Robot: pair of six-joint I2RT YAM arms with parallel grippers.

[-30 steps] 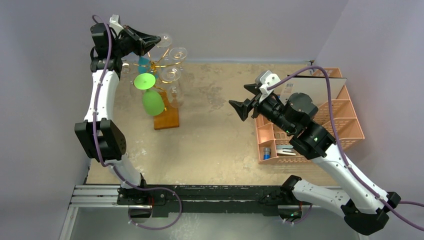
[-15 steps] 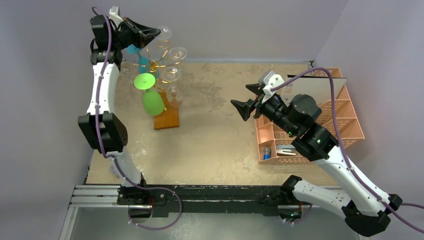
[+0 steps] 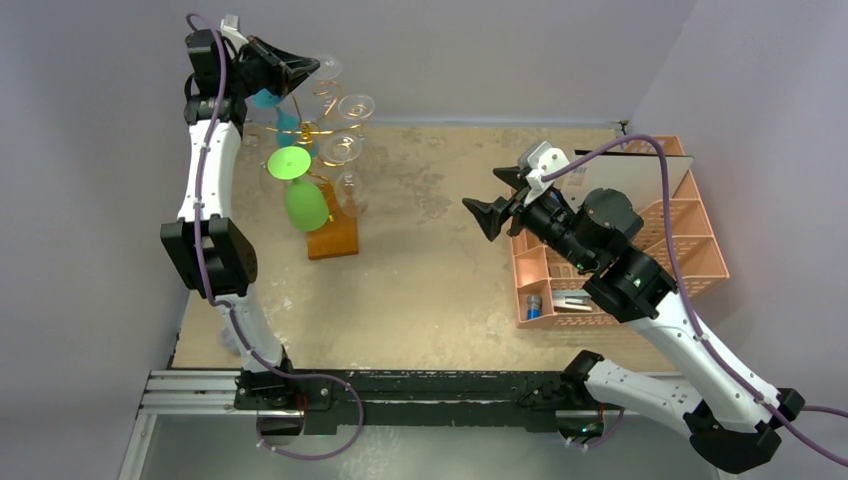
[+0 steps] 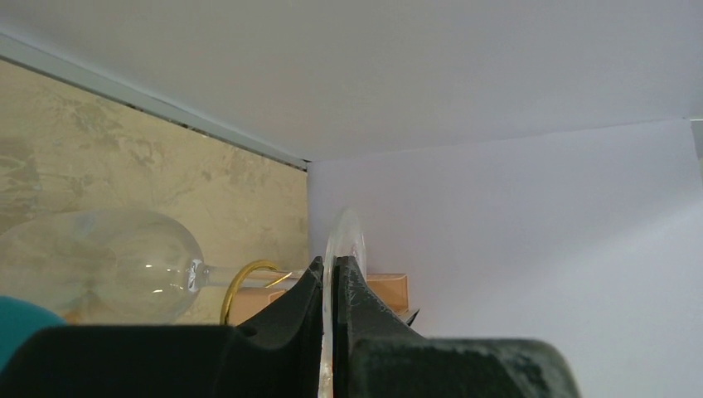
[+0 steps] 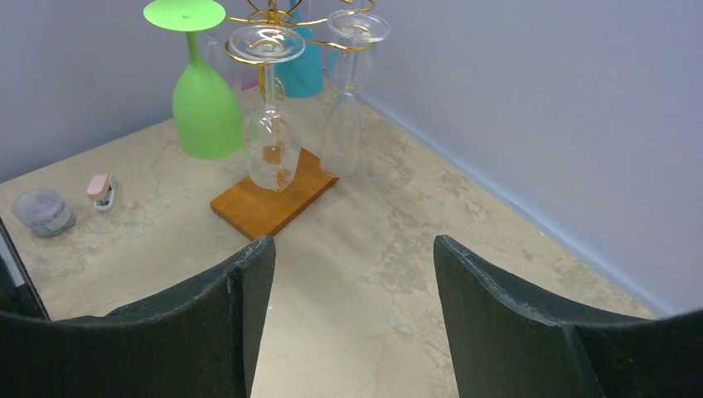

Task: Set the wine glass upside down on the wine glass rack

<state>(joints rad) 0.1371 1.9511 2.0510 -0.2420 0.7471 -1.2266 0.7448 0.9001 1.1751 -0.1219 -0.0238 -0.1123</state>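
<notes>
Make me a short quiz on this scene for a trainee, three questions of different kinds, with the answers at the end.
1. True or false: the right gripper is shut on a glass.
2. Which part of the clear wine glass does the left gripper pinch? A the bowl; B the flat foot; C the rim.
3. Fill the gap: on the wine glass rack, near the teal glass, a bright ____ glass hangs upside down.

Key: 1 false, it is open and holds nothing; 2 B; 3 green, the green glass.
</notes>
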